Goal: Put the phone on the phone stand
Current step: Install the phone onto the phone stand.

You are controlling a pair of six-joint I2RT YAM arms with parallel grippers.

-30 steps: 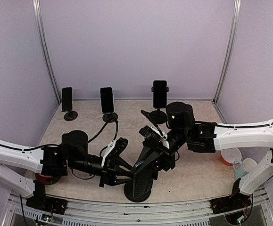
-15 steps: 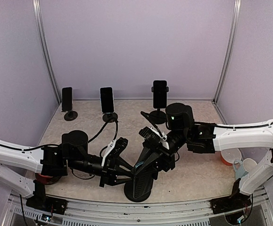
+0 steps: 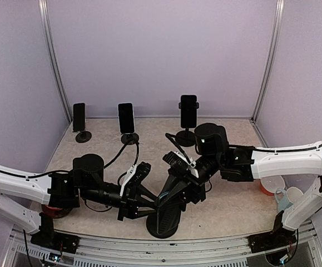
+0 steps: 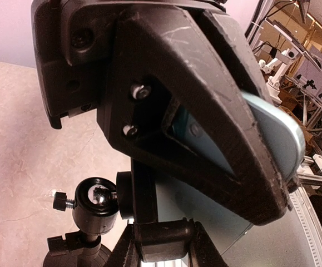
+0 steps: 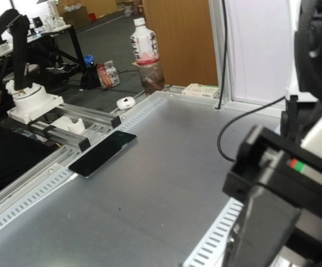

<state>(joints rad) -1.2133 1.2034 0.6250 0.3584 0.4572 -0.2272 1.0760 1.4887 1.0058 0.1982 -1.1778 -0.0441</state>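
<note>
Top external view: both arms meet at the lower centre of the frame, over a beige speckled table (image 3: pixel 233 206). A black phone stand (image 3: pixel 162 227) with a round base stands there. A dark rectangular phone (image 3: pixel 169 201) leans tilted above that base, its upper end towards the right gripper (image 3: pixel 184 181) and its lower end by the left gripper (image 3: pixel 149 201). Everything there is black on black, so whether the phone sits in the stand's cradle cannot be told.

Along the back wall, three other black phones stand upright on small black stands: one at the upper left (image 3: pixel 79 117), one beside it (image 3: pixel 126 118) and one at the centre (image 3: pixel 188 111).

In the left wrist view, one broad black finger (image 4: pixel 205 111) lies flat across the phone's pale blue-grey face (image 4: pixel 277 130). The left jaws are closed on the phone. Below are the stand's black ball joint (image 4: pixel 97 197) and clamp (image 4: pixel 163 239).

The right wrist view looks out over a grey metal bench (image 5: pixel 166 206) and shows no fingertips, so the right jaws' state cannot be told.
</note>
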